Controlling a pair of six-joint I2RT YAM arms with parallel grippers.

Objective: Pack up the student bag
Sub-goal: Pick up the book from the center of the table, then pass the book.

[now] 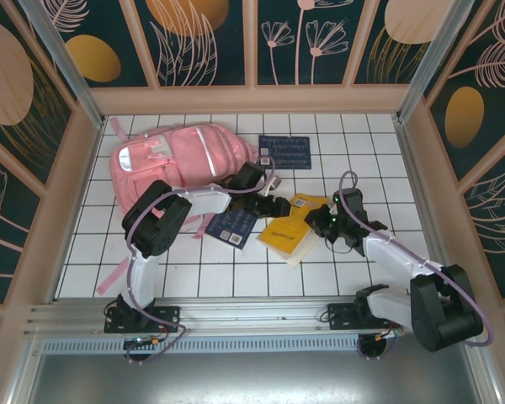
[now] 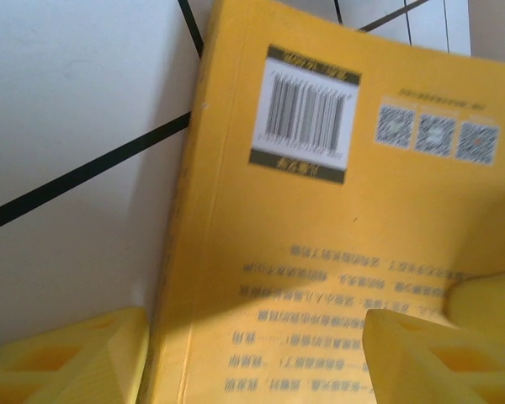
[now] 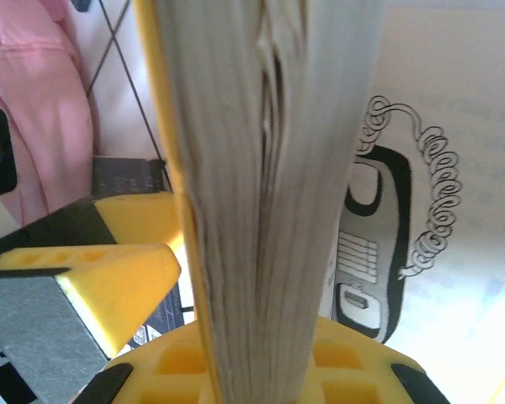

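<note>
One yellow book (image 1: 288, 237), its text blurred, sits clamped in the right tool (image 1: 318, 222); the left tool (image 2: 252, 362) gapes over it.

Barcode (image 2: 307, 114): back of yellow book (image 2: 320, 252), digits too blurred.
QR codes (image 2: 438, 135): three in a row, right of barcode.
Body txt (image 2: 353, 295): rows of characters, unreadable.
Phone sketch (image 3: 379, 244): handset w/ curly cord, on white page (image 3: 454, 126).

White tiled floor (image 1: 236, 278), dark floral wall panels (image 1: 202, 42)

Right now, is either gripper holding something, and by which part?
The right gripper pinches the yellow book by its page edge; the left gripper holds nothing.
</note>
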